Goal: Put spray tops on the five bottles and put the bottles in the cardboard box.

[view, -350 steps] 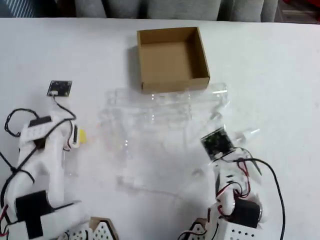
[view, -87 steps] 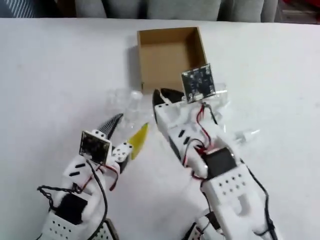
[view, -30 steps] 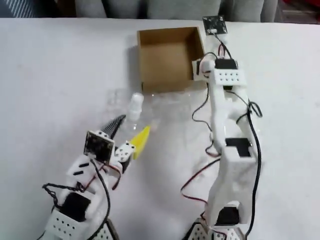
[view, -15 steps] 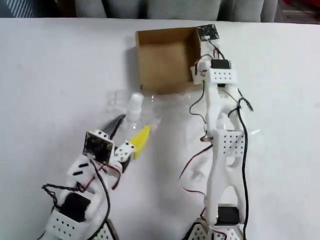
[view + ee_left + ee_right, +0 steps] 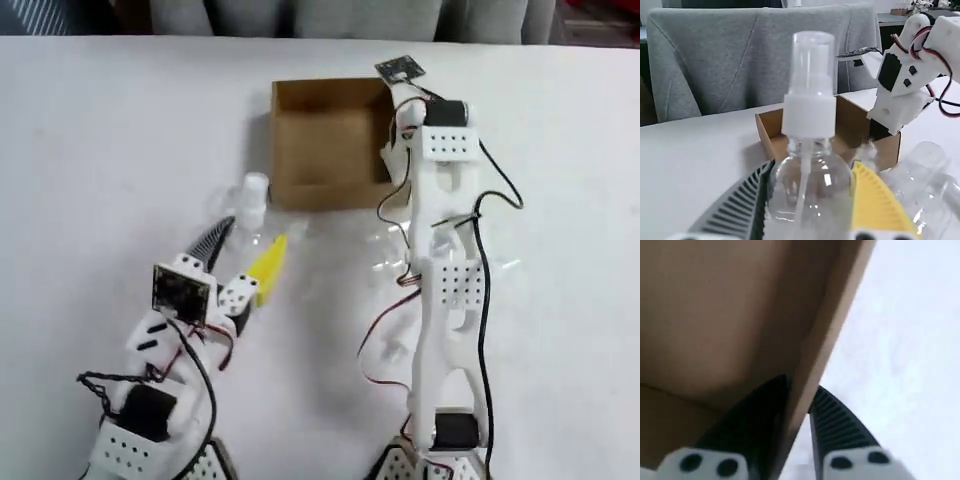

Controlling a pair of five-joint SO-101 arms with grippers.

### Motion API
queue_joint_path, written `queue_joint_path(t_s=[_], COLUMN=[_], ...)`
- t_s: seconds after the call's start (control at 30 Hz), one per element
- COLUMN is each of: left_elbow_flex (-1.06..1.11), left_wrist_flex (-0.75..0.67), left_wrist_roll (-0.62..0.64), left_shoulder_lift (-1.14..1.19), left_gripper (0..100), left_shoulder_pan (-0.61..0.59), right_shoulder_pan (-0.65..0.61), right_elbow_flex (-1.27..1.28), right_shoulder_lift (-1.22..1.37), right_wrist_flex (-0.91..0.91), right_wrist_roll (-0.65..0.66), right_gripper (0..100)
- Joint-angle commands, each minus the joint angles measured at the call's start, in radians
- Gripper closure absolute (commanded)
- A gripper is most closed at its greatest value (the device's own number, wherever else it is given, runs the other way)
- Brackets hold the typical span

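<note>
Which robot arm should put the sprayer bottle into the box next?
Left. The left hand holds the capped bottle upright near the cardboard box. The right hand is busy pinching the box's wall.

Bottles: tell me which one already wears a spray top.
The bottle held upright in the left claw: a white spray top sits on its neck. The clear bottle beside it lies on the table, no top visible.

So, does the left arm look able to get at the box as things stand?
Probably yes. The left pincer, shut on a bottle, sits close to the box's front left corner. The right pincer grips the opposite side wall, leaving the opening free.
</note>
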Motion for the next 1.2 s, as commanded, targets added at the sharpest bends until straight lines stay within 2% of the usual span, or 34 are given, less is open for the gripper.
queue_joint_path(t_s=[0.0,0.17,0.33,0.43,0.57,0.67,0.8,0.9,1.0,1.17], left_elbow_flex=[-0.009,-0.012,-0.012,-0.012,-0.014,-0.015,-0.011,-0.012,-0.015,-0.095], left_wrist_flex=[-0.035,-0.032,-0.034,-0.032,-0.035,-0.038,-0.127,-0.204,-0.273,-0.293], left_wrist_roll=[-0.003,-0.003,-0.003,-0.003,-0.003,-0.003,-0.002,-0.002,-0.002,-0.002], left_shoulder_lift=[-0.01,-0.01,-0.01,-0.01,-0.01,-0.01,-0.008,-0.005,-0.004,-0.001], left_gripper=[98,98,98,98,98,98,98,98,98,98], left_shoulder_pan=[-0.015,-0.015,-0.015,-0.015,-0.015,-0.015,-0.015,-0.015,-0.015,-0.015], right_shoulder_pan=[-0.015,-0.005,-0.01,-0.007,0.002,0.021,0.022,0.016,0.015,0.016], right_elbow_flex=[-0.057,-0.054,-0.061,-0.063,-0.061,-0.051,-0.025,0.074,0.229,0.542], right_shoulder_lift=[-0.022,0.016,0.073,0.07,-0.012,-0.108,-0.211,-0.292,-0.415,-0.654], right_wrist_flex=[0.048,0.073,0.071,0.071,0.079,0.079,0.084,0.084,0.084,0.079], right_wrist_roll=[-0.014,-0.012,-0.02,-0.021,-0.023,-0.072,-0.127,-0.158,-0.157,-0.153], right_gripper=[98.0,95.0,78.4,73.5,73.3,73.3,73.4,73.6,79.5,87.5])
